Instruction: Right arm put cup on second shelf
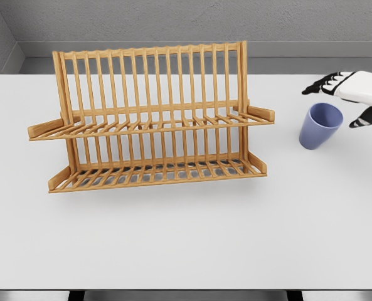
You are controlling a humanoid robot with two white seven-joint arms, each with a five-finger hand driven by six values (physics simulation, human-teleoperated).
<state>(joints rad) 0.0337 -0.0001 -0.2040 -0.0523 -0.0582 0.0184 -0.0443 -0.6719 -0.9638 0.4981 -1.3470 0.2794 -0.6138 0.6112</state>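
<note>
From the head view we see the blue plastic cup (320, 125) upright on the white table (186, 238), mouth up, slightly tilted, right of the two-tier wooden slatted rack (151, 119). Our right hand (352, 94) hovers beside it, fingers spread, holding nothing.

White robot hand (355, 94), black fingers (glossy shell)

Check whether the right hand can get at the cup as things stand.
Probably yes. The right hand is open, fingers spread just above and beside the cup, which stands upright on the table, clear of the rack. Nothing lies between them.
</note>
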